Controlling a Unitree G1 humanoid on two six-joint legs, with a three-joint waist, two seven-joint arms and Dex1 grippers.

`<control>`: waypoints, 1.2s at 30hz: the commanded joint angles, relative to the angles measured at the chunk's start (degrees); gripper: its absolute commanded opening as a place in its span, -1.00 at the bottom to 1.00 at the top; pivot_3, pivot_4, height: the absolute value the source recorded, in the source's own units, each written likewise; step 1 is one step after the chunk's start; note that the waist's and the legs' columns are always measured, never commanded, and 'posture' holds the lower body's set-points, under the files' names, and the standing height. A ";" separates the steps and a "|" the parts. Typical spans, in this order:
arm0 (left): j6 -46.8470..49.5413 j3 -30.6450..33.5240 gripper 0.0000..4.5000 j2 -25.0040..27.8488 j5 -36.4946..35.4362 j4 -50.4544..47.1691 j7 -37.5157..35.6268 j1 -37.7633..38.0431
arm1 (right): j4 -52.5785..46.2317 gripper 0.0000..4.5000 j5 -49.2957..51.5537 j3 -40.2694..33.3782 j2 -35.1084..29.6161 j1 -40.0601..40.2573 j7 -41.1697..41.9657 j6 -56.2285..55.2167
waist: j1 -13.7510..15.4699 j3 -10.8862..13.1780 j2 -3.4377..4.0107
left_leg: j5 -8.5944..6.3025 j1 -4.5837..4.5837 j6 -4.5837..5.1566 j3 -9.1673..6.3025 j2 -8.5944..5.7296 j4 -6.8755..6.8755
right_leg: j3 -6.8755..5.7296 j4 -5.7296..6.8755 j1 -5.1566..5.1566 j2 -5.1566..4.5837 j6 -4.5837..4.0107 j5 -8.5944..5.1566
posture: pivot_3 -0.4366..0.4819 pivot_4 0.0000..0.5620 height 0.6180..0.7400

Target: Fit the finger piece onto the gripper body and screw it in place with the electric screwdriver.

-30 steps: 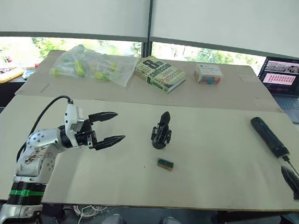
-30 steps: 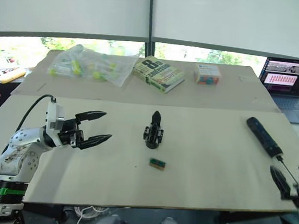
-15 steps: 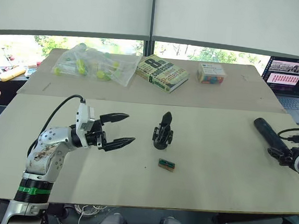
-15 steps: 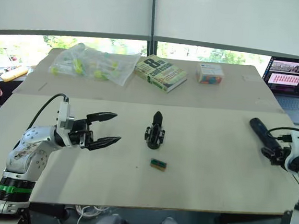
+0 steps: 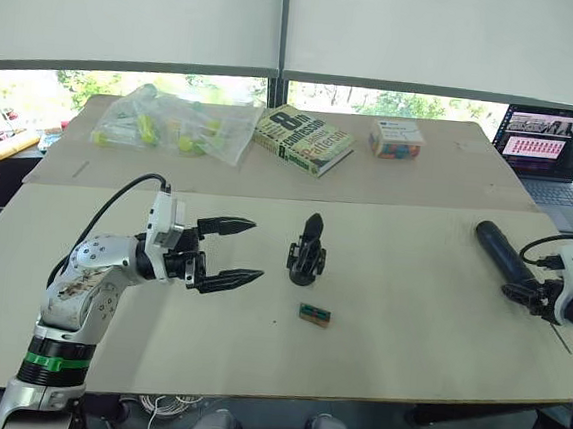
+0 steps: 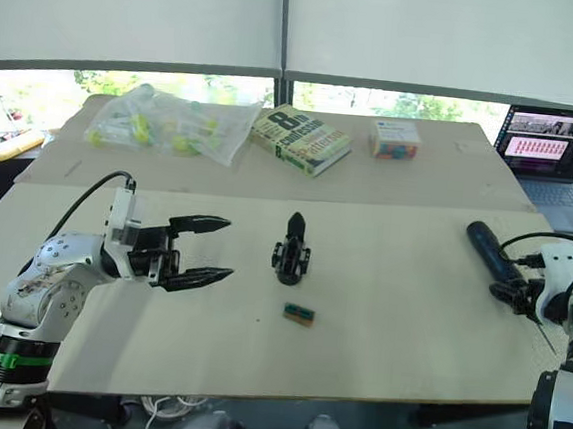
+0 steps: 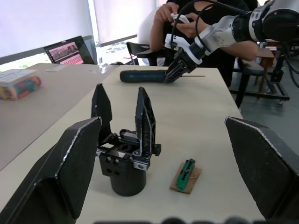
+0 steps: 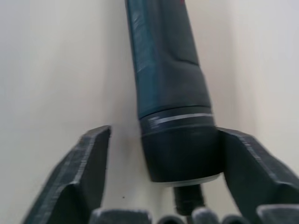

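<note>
The left gripper (image 5: 231,252) hovers with its two black fingers spread wide and empty, pointing right toward the gripper body (image 5: 306,250), which stands upright near the middle of the table (image 5: 408,316). Just near of it lies a small green part (image 5: 315,314). At the far right, the right gripper (image 8: 161,175) straddles the bit end of the electric screwdriver (image 5: 502,254), fingers parted; one finger (image 8: 245,161) touches the barrel, the other stands clear of it.
</note>
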 commanded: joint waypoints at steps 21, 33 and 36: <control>-6.62 -0.44 1.00 3.41 1.39 -0.66 -7.20 4.89 | -82.32 -0.17 18.73 -17.33 -1.26 50.12 9.46 18.05 | 1.65 0.22 0.40 | -0.03 -0.04 -0.01 0.14 0.08 0.00 | 0.10 0.07 -0.13 -0.08 0.17 0.02 | -0.05 -0.47 1.00; -7.85 -0.15 1.00 3.79 2.33 0.75 -7.32 6.72 | -79.45 -0.17 11.83 -6.57 3.19 53.14 6.34 13.01 | 1.18 0.24 -0.14 | -0.05 0.07 0.04 0.19 0.06 0.10 | 0.22 0.02 -0.04 0.01 -0.17 -0.15 | -0.05 -0.47 1.00; -7.80 0.30 1.00 3.83 2.51 0.70 -6.83 6.84 | -79.04 0.30 13.14 -6.06 2.20 51.88 8.03 15.22 | 1.00 0.25 -0.26 | -0.05 0.14 0.03 0.19 0.08 0.09 | 0.22 0.03 0.01 0.01 -0.19 -0.15 | -0.05 -0.47 1.00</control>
